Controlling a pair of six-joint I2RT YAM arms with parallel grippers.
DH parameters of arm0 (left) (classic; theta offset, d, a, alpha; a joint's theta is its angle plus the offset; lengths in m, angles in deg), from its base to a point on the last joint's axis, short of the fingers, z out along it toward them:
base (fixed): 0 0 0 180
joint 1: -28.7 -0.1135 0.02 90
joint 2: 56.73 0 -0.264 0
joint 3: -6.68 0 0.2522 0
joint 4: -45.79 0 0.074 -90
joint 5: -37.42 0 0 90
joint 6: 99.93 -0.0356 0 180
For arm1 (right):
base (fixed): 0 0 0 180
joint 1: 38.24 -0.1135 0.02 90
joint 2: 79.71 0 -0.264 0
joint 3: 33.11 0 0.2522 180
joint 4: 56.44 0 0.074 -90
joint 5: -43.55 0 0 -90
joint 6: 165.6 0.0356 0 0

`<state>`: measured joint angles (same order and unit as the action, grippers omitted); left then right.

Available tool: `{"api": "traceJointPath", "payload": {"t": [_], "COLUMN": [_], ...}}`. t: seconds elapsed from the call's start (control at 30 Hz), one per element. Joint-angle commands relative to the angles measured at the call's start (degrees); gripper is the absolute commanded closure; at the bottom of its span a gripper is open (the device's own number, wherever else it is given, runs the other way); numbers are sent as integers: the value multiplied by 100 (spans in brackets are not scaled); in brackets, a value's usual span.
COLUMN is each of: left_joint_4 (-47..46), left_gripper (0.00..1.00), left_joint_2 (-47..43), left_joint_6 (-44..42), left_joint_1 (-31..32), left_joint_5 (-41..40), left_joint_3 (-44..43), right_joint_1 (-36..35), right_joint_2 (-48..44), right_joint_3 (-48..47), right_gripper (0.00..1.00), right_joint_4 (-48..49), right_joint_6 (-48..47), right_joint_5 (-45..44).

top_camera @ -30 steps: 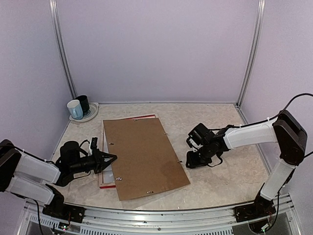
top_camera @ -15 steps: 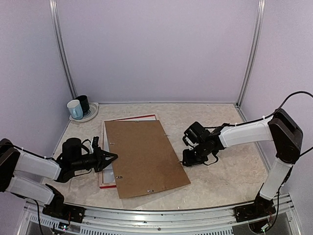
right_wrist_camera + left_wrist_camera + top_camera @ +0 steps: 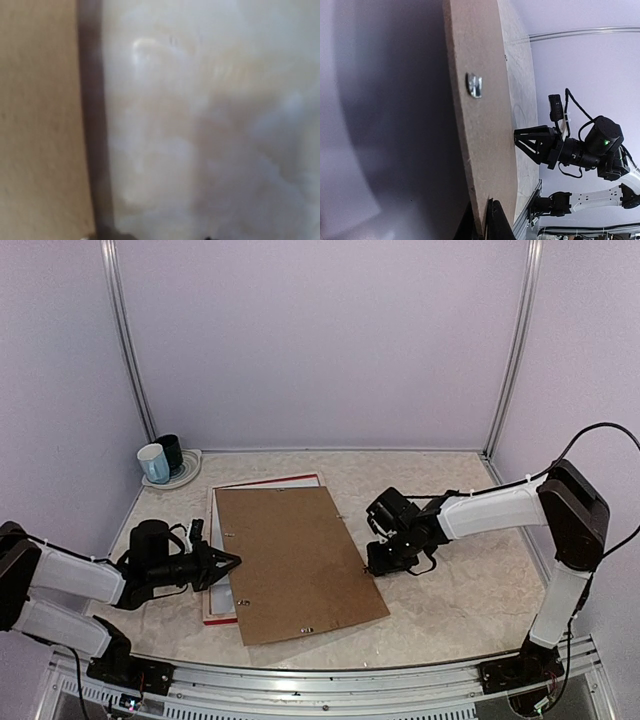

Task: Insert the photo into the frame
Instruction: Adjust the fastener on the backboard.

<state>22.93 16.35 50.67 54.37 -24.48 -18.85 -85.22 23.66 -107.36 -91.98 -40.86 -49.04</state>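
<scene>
- The left pincer (image 3: 232, 561) is sitting shut. Its fingertips are pinching, as far as I can tell, the long edge of the brown backing board (image 3: 295, 560).
- The right pincer (image 3: 372, 562) is hanging low over the table (image 3: 460, 600) with its jaws standing partly apart and nothing between them. The board's opposite long edge is lying just beside its tips, on the side facing the left pincer.
- The frame (image 3: 275, 481) is lying flat under the board. It is showing only as a red strip past the board's far end and as a narrow band above and below the left pincer's tips.
- The photo is not showing in any view; I am judging that it is hiding beneath the board.
- The board's long axis is running crosswise to the line between the two pincers and is sitting skewed against the frame.
- Each pincer is flanking one long edge, so both are about equally near. The coming move is probably turning on nudging the board square with the frame.
</scene>
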Motion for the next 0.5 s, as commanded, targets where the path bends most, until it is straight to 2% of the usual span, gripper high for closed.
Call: {"api": "traceJointPath", "payload": {"t": [0.0, 0.47], "left_joint_4": [677, 669], "left_gripper": [96, 95], "left_joint_2": [184, 446], "left_joint_6": [-694, -810], "left_joint_1": [-49, -53], "left_joint_5": [-378, -402], "left_joint_3": [-45, -27], "right_joint_1": [-125, -615], "right_joint_2": [152, 415], "right_joint_3": [-315, -1003], "right_gripper": [63, 63], "right_joint_4": [-144, -842], "right_joint_6": [76, 88], "right_joint_5": [-391, -1144]}}
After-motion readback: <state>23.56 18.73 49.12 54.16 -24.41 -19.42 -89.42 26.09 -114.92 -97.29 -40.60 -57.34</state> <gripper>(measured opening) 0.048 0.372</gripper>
